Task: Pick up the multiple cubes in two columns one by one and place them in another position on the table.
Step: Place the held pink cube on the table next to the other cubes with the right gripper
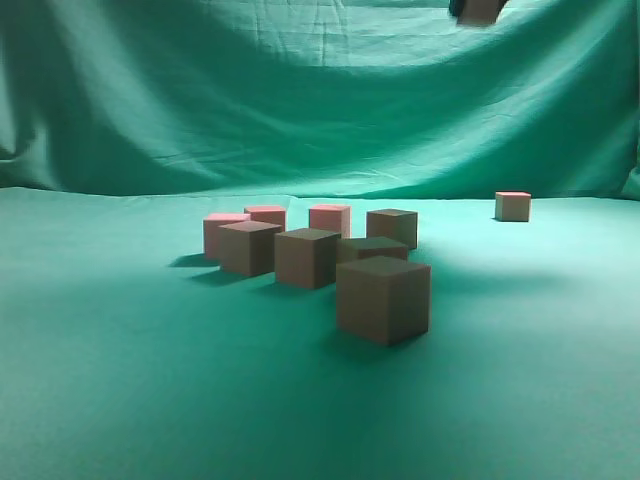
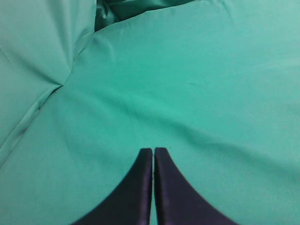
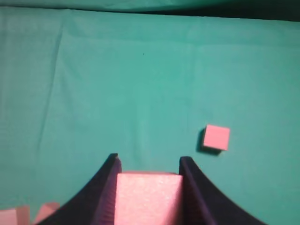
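Right wrist view, right gripper (image 3: 148, 180) clamped on one cube (image 3: 148, 197) above the table (image 3: 93, 93), lone cube (image 3: 217, 137) beyond, left gripper (image 2: 153, 157) closed and empty, eight cubes (image 1: 307, 257) clustered mid-table.

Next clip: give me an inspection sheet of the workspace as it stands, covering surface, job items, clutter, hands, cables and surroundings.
Surface: table draped in slightly wrinkled teal-green cloth.
Job's things: eight small pinkish-red matte cubes grouped mid-table; one lone pinkish-red cube apart at the far right; one more pinkish-red cube gripped above the table.
Clutter: nothing seen.
Hands: left hand shut and empty over bare cloth; right hand shut on the gripped cube, raised, with the lone cube below it to the right.
Cables: nothing seen.
Surroundings: green cloth backdrop with folds.
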Controlling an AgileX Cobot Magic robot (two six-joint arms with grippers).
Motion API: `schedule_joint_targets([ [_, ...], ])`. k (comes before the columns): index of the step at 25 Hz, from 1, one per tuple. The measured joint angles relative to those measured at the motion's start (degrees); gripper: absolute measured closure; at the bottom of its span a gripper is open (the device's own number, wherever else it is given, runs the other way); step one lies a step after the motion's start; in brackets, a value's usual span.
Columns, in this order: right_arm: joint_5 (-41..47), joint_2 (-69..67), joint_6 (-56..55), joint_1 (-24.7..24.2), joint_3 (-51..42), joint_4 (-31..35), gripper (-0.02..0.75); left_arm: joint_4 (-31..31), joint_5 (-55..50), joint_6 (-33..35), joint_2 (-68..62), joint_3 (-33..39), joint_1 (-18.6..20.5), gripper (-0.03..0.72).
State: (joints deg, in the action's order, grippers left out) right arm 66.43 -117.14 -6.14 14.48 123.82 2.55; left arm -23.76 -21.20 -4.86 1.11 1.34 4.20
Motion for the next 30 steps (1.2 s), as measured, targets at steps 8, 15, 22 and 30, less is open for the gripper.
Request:
schedule_joint_targets([
  [8,5.37,13.71,1.26,0.00,-6.80,0.73,0.478,0.00,0.00,0.00,0.00,0.00,0.00,0.688],
  [15,-2.80,28.00,9.58,0.00,-31.54,10.33,0.478,0.00,0.00,0.00,0.00,0.00,0.00,0.688],
  [22,-9.88,40.13,33.11,0.32,-56.67,24.76,0.478,0.00,0.00,0.00,0.00,0.00,0.00,0.688],
  [30,-15.63,41.54,44.74,15.40,-68.93,27.31,0.478,0.00,0.00,0.00,0.00,0.00,0.00,0.688],
])
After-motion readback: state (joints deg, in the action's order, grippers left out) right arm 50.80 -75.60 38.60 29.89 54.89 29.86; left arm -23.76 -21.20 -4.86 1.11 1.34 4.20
